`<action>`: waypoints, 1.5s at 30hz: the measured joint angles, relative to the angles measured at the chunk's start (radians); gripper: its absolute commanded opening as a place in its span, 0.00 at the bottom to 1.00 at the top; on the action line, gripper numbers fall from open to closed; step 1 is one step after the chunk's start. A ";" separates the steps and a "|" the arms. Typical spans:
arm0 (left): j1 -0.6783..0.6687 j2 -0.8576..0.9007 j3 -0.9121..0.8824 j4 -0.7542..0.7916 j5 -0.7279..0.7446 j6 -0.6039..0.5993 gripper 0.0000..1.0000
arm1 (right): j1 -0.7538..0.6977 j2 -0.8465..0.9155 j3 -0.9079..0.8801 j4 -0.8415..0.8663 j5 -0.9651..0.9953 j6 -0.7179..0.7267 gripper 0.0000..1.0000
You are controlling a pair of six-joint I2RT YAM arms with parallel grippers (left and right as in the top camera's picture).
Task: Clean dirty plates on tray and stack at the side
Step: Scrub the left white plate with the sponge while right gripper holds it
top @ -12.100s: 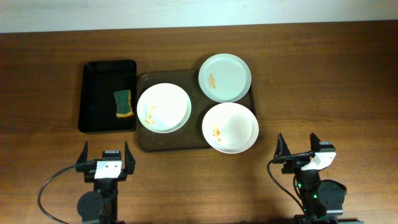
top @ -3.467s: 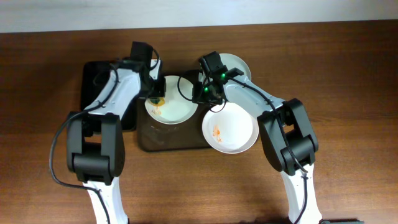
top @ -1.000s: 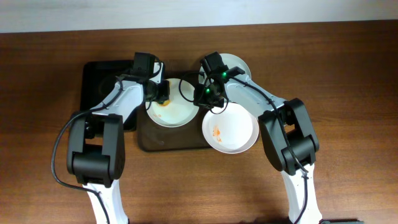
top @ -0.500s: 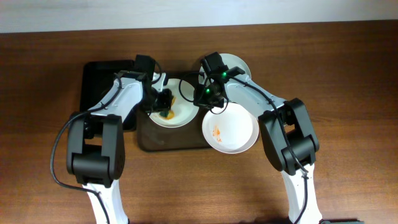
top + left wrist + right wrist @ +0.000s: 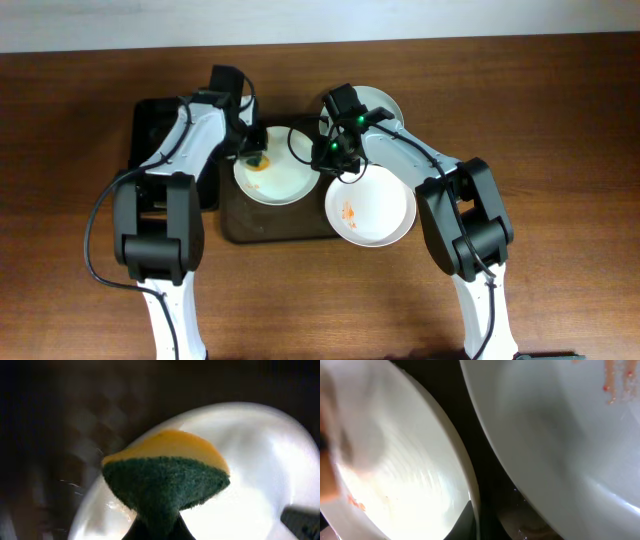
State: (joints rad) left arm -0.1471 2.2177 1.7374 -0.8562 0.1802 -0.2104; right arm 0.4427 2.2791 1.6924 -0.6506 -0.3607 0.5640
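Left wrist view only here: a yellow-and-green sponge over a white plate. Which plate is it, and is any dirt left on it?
Observer: The left plate on the tray; an orange smear shows beside the sponge.
Operator: Where is the other arm?
Observer: The right claw is at that plate's right rim; its grip is unclear.
Operator: And the other plates?
Observer: The front plate carries orange marks.

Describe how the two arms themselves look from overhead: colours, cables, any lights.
Both arms are built alike: white shells on the long links, black housings at the joints and wrists. The left arm trails a black cable looping from its base. The right arm shows green lights near the wrist.
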 measured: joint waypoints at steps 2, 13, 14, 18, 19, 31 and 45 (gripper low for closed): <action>0.000 0.000 0.050 0.010 -0.041 0.000 0.01 | 0.000 0.000 0.000 0.000 0.000 0.000 0.04; -0.089 0.065 0.066 -0.123 -0.103 0.002 0.01 | 0.000 0.000 0.000 -0.001 0.000 -0.008 0.04; -0.111 0.066 0.066 -0.121 -0.103 0.005 0.01 | 0.000 0.000 0.000 -0.001 0.000 -0.008 0.04; -0.160 0.086 0.085 -0.116 -0.095 0.008 0.01 | 0.000 0.000 0.000 -0.001 0.000 -0.010 0.04; -0.157 0.091 0.090 -0.116 -0.086 0.008 0.01 | 0.000 0.000 0.000 -0.001 0.000 -0.012 0.04; 0.034 0.104 0.103 -0.343 -0.014 0.011 0.01 | 0.001 0.000 0.000 0.000 -0.004 -0.015 0.04; -0.031 0.146 0.114 -0.009 0.209 0.020 0.01 | 0.001 0.000 0.000 0.000 -0.004 -0.014 0.04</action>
State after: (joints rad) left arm -0.1783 2.3642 1.8511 -0.8650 0.3889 -0.1902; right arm 0.4435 2.2791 1.6924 -0.6510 -0.3645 0.5495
